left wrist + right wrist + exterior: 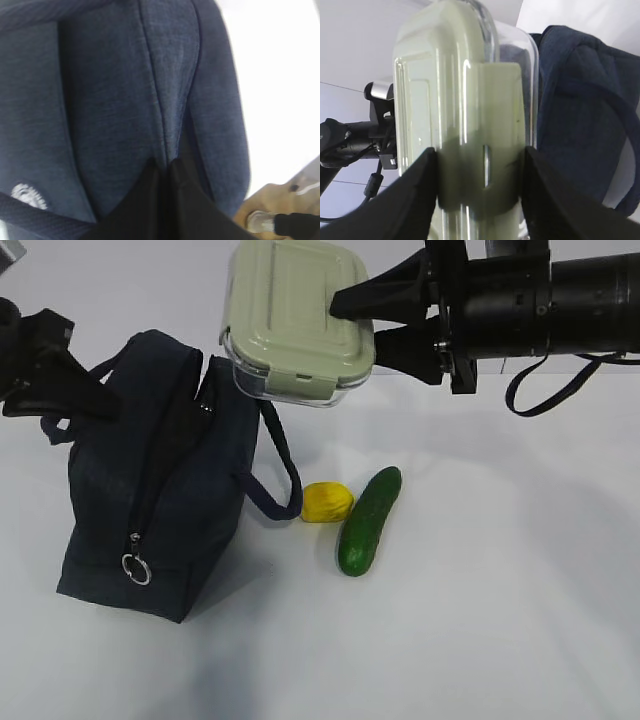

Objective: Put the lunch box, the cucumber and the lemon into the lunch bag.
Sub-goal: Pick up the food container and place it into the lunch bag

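Desk [500,640]: plain white surface, fills the lower part of the exterior frame. Three items rest directly on it. Lunch bag [160,510], dark navy fabric, stands at left of frame, silver ring pull hanging at its lower front edge. Lemon [326,502], yellow, lies at centre, just right of the bag's loop handle. Cucumber [369,521], dark green, lies diagonally immediately right of the lemon, apparently touching it.

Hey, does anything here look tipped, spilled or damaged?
Nothing spilled or damaged. The lunch box is held tilted in the air by the right tool, beside the lunch bag.
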